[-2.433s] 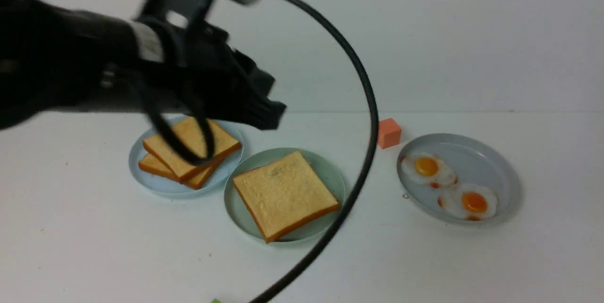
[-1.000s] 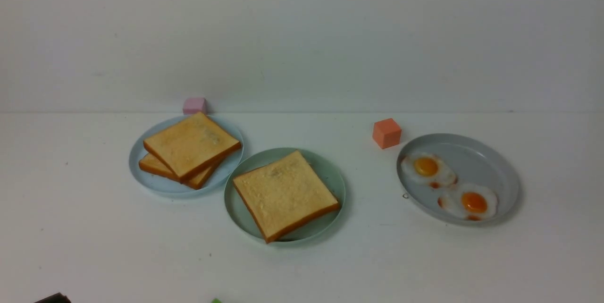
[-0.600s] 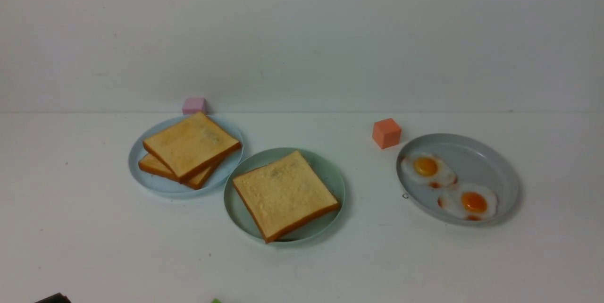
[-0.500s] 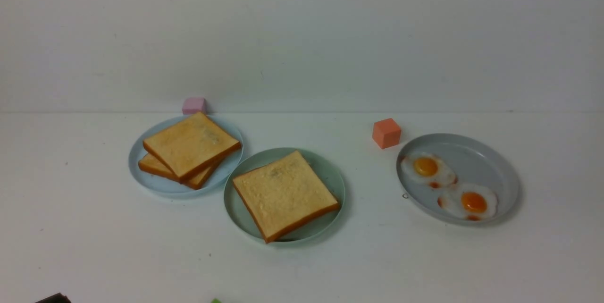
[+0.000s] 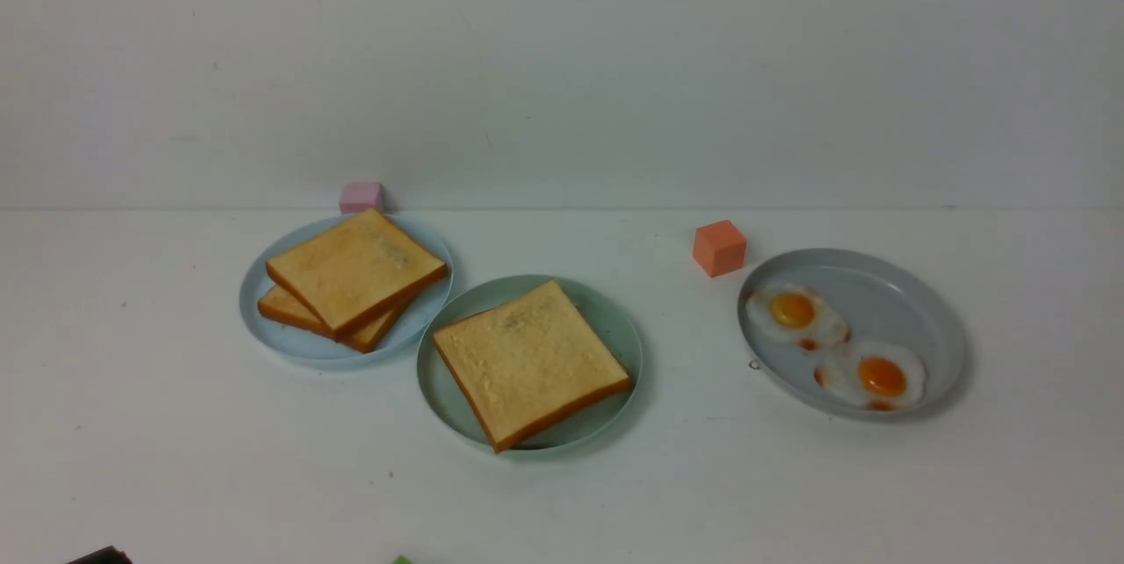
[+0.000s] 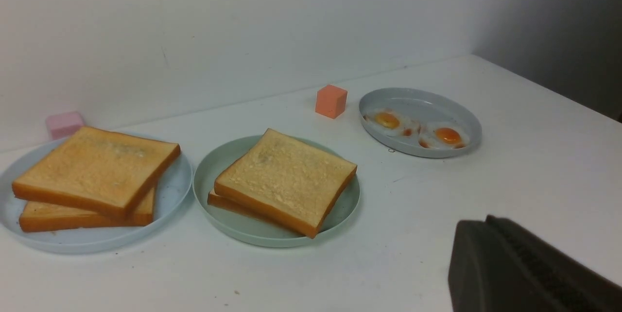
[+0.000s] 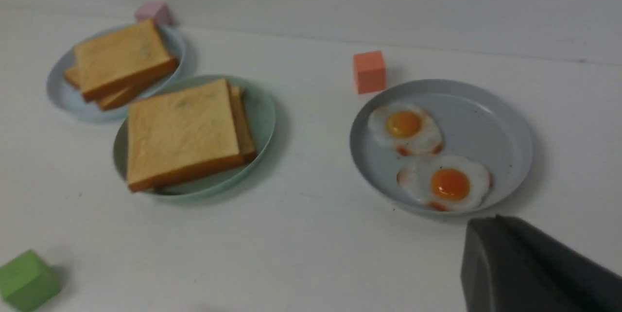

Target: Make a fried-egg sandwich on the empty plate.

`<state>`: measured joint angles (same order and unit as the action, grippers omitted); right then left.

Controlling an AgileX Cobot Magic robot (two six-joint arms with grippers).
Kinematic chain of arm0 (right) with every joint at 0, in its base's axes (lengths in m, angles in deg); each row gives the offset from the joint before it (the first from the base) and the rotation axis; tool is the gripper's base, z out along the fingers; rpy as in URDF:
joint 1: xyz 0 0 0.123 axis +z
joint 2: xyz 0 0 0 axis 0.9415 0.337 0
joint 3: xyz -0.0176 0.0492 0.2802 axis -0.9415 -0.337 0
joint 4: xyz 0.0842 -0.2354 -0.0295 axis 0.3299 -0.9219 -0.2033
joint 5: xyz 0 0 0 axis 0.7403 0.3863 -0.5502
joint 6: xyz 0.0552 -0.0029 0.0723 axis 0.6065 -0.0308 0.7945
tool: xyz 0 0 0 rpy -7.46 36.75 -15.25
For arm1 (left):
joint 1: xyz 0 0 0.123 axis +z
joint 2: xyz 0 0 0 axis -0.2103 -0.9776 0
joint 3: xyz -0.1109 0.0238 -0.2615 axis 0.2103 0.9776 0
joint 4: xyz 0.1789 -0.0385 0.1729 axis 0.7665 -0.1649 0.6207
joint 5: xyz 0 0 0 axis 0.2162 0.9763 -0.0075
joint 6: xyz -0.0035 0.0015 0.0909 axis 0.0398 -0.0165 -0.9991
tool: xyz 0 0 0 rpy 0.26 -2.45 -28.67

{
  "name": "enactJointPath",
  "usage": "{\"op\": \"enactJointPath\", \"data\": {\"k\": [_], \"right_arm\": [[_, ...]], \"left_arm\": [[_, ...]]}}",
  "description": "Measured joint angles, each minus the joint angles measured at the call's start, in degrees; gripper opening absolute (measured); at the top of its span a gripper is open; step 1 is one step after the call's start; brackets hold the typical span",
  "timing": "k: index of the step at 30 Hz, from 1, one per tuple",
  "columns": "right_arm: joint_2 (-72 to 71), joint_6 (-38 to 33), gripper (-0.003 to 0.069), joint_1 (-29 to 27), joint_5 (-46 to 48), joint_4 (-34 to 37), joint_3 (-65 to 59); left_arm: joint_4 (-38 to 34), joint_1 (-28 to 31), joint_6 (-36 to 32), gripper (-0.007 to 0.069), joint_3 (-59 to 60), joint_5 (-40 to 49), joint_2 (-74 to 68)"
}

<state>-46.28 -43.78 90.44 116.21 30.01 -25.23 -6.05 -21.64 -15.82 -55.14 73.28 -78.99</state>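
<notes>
The round mint-green plate (image 5: 606, 322) sits mid-table and carries a golden toast slice (image 5: 529, 362). In the wrist views a second slice (image 6: 218, 199) peeks out beneath the top one; no egg shows between them. My left gripper (image 6: 478, 227) is shut and empty, high over bare table well short of the plates. The right gripper (image 7: 486, 224) is shut and empty too, high up and well short of the grey plate. Neither gripper appears in the front view.
A pale blue plate (image 5: 263, 331) at the left holds two stacked toast slices (image 5: 356, 270). A grey plate (image 5: 913, 292) at the right holds two fried eggs (image 5: 795, 314). A pink cube (image 5: 362, 195), an orange cube (image 5: 719, 248) and a green cube (image 7: 26, 280) lie around.
The left arm, which hung over the toast plates at first, has drawn back out of the front view. Nothing on the table has moved over the last second, but the right arm is moving now.
</notes>
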Motion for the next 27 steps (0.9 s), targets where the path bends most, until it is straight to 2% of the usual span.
{"op": "enactJointPath", "data": {"k": [4, 11, 17, 27], "right_arm": [[-8.11, -0.12, 0.0003, -7.98, -10.94, 4.67, -14.87], [-19.18, -0.31, 0.0003, -14.59, -15.36, 5.78, -27.89], [-25.84, -0.59, 0.0006, -15.01, -14.84, 5.79, -31.19], [-26.02, -0.77, 0.0015, -15.01, -11.2, 5.94, -31.19]], "left_arm": [[0.0, 0.0, 0.0, -0.0006, 0.0, 0.0, 0.0], [0.0, 0.0, 0.0, -0.0002, 0.0, 0.0, 0.0], [0.0, 0.0, 0.0, 0.0003, 0.0, 0.05, 0.05], [0.0, 0.0, 0.0, 0.0008, 0.0, 0.53, 0.05]]}}
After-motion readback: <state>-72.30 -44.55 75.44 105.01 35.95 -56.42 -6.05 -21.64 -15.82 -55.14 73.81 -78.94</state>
